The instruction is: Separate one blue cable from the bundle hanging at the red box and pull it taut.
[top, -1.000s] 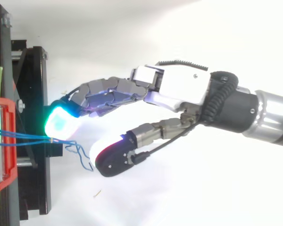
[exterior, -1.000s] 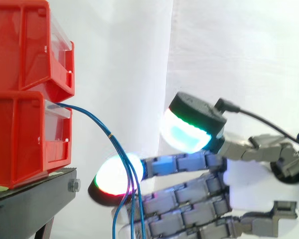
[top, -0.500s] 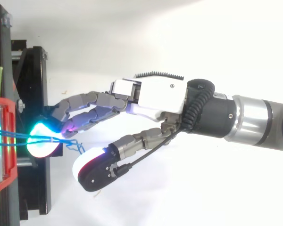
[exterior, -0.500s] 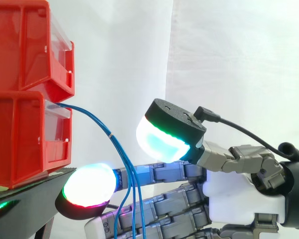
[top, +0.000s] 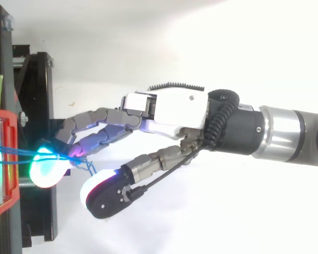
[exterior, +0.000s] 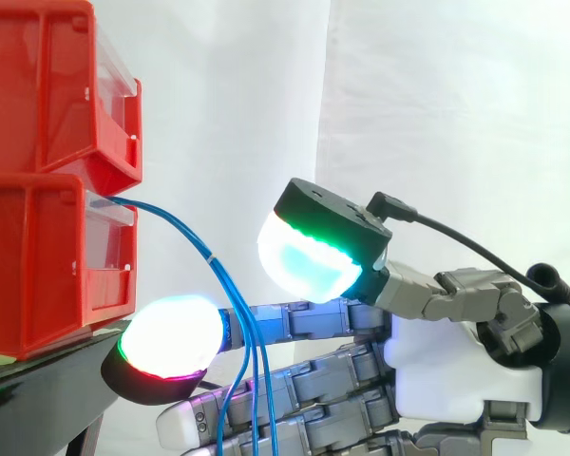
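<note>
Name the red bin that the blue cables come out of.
The lower red bin: the blue cables leave at its front opening; the upper bin shows none.

2 red bins [exterior: 38, 104], 1 black stand [top: 40, 106], 1 hand [exterior: 437, 370], and roughly 3 blue cables [exterior: 185, 233], their count uncertain.

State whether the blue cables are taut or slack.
Slack: the blue cables curve out of the lower red bin and droop past the fingers, with loose kinks seen from above.
</note>
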Tool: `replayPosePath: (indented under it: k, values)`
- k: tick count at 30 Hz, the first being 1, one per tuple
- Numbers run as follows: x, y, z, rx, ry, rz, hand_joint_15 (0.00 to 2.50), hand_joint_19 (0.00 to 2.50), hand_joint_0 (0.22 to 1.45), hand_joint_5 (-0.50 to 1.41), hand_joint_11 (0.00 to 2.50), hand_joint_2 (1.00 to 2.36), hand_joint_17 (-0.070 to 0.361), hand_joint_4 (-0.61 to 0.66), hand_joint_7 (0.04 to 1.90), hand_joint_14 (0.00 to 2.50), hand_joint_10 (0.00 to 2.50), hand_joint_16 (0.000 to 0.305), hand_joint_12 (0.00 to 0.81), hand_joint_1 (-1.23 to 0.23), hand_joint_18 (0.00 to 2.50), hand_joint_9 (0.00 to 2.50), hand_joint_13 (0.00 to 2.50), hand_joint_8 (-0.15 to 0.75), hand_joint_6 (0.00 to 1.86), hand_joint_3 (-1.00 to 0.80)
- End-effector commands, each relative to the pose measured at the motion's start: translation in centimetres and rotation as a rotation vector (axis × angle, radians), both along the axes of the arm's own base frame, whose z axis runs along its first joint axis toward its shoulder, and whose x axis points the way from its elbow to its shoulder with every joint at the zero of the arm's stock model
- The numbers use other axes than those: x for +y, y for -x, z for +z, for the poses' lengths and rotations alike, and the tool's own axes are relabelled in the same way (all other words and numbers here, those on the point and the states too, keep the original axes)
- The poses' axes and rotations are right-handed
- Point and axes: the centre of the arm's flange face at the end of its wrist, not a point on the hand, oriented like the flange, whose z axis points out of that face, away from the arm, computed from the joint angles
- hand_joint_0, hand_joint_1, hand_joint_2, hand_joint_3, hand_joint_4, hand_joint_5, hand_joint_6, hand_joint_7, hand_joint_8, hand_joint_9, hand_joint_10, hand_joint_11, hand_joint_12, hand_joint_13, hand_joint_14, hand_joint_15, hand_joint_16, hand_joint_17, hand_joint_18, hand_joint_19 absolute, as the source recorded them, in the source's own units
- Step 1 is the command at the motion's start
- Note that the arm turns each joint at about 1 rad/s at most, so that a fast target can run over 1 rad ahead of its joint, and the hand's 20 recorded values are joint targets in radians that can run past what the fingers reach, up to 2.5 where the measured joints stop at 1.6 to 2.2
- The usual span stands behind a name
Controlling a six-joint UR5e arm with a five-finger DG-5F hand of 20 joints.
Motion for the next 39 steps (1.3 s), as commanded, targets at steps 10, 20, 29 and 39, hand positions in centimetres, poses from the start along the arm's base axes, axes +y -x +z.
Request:
replayPosePath:
  k: [10,20,29,39]
  values:
    - [-0.7,0.0,0.1,-0.004,-0.038,0.017,0.23,0.28,0.64,-0.15,0.15,1.01,0.064,0.28,0.85,0.01,0.00,0.028,0.287,-0.48,0.58,0.71,0.70,0.311,0.50,-0.44]
    - [-0.9,-0.1,0.5,-0.012,-0.042,0.042,0.23,0.24,0.67,-0.14,0.17,1.01,0.061,0.28,0.95,0.01,0.01,0.027,0.284,-0.48,0.61,0.74,0.72,0.314,0.50,-0.31]
    - [-1.8,-0.1,1.0,-0.013,-0.041,0.039,0.24,0.23,0.64,-0.13,0.22,1.01,0.059,0.31,0.99,0.01,0.01,0.026,0.282,-0.49,0.62,0.79,0.76,0.328,0.50,-0.43]
    - [-2.6,0.1,1.9,-0.010,-0.038,0.049,0.24,0.22,0.66,-0.11,0.26,1.01,0.056,0.28,1.14,0.01,0.01,0.025,0.278,-0.50,0.65,0.84,0.78,0.330,0.50,-0.37]
